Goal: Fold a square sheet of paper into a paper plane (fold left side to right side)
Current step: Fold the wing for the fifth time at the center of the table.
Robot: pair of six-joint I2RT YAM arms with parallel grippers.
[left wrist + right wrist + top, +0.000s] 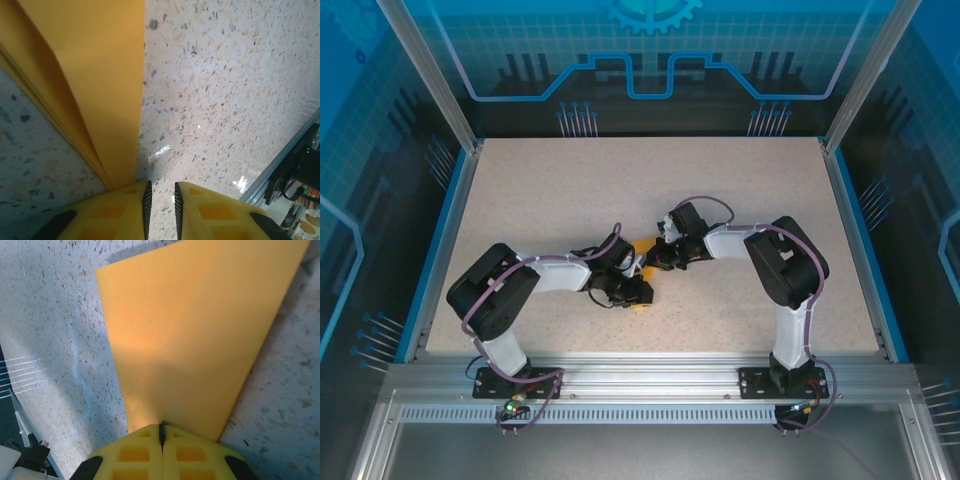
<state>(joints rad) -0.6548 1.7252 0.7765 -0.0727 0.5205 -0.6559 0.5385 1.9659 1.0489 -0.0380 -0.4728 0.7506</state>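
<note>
- Square sheet of paper point(200, 340), bright orange and folded into layers, lies in the middle of the table point(540, 190) between the two arms
- right gripper point(161, 429) has its fingers pressed together on the paper's narrow end
- left gripper point(160, 192) is parted by a thin slit with bare table showing through, and the paper's folded tip touches one finger
</note>
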